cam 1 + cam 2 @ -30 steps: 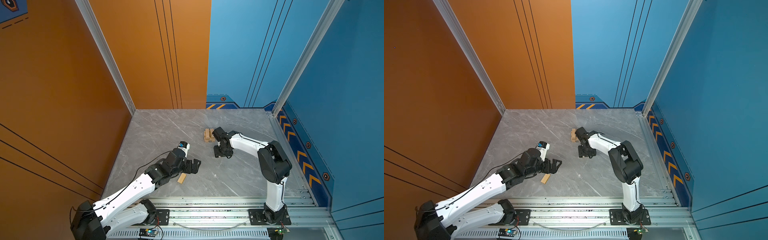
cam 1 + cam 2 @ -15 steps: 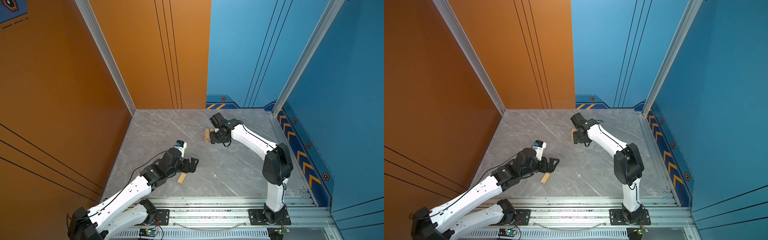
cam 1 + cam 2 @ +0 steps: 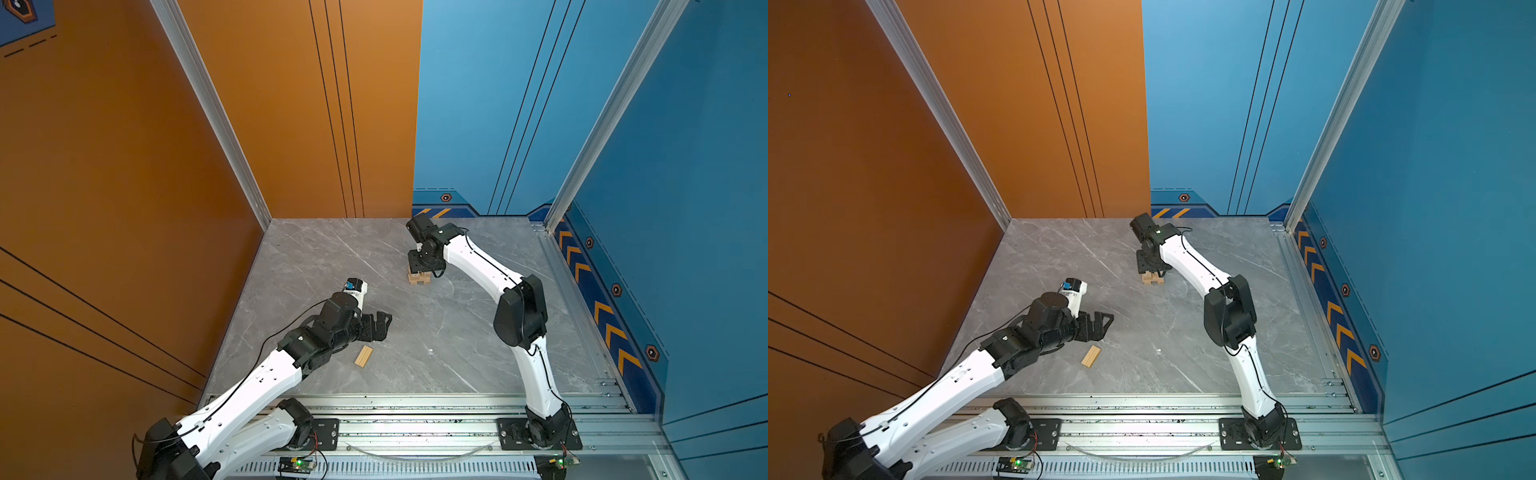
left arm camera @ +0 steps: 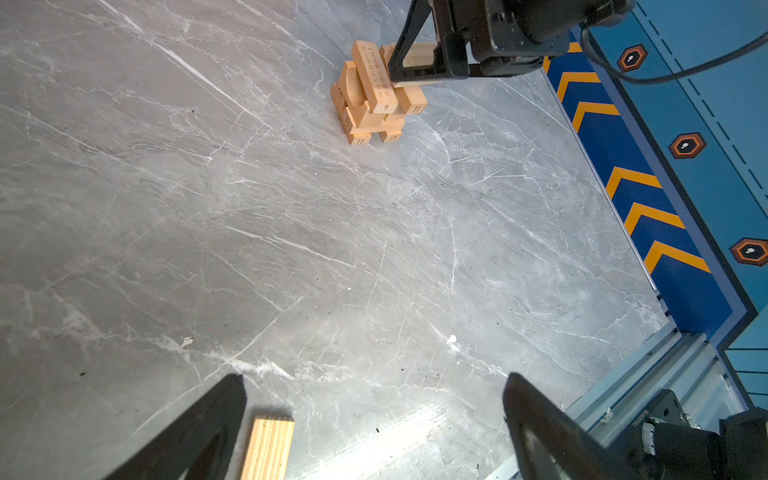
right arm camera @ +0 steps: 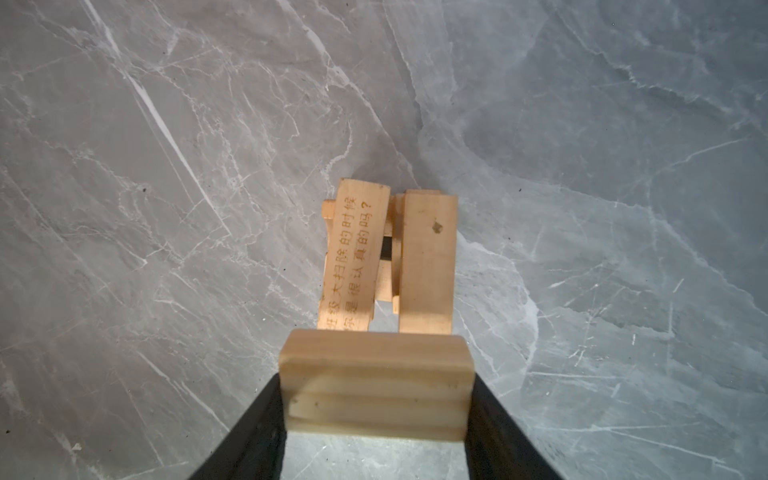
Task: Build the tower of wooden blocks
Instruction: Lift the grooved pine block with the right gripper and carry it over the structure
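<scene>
Two pincers over grey bench (image 3: 457, 332). Left pincer (image 3: 379, 328), near left: spread wide, empty. Slab (image 3: 363, 356) lies flat on bench just beside it, on the near side. Tower (image 3: 419, 278) stands far of centre, crossed layers, two bars (image 5: 426, 262) on top. Right pincer (image 3: 420, 266) directly above tower, clamped on block (image 5: 376, 386) held crosswise over bars; contact unclear.

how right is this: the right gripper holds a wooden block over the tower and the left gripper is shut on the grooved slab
Not quite: the left gripper is open and empty; the left wrist view shows the grooved slab lying loose on the table. The right gripper does hold a wooden block over the tower.
</scene>
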Controlling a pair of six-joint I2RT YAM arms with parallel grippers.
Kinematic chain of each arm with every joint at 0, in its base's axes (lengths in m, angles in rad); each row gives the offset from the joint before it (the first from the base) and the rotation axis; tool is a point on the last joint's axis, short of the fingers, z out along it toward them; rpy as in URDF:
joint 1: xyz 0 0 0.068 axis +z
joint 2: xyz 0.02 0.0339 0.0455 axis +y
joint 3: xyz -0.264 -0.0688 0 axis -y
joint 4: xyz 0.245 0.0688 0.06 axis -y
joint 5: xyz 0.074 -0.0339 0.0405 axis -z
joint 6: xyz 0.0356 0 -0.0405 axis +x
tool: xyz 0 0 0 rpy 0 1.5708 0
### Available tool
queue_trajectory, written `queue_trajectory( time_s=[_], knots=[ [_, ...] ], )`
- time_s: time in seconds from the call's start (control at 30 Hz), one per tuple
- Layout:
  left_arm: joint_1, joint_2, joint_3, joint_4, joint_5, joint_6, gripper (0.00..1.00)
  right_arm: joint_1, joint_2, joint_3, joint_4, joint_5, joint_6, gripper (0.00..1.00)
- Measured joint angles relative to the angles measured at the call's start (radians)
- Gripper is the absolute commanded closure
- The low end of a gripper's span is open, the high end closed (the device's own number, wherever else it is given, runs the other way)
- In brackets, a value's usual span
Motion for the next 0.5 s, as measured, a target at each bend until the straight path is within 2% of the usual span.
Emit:
queue_trajectory(
  time_s=[0.5],
  knots=[
    [0.037, 0.045, 0.001, 0.007, 0.031, 0.002, 0.02, -0.031, 0.095, 0.159, -0.052, -0.014, -0.011, 0.49]
  ],
)
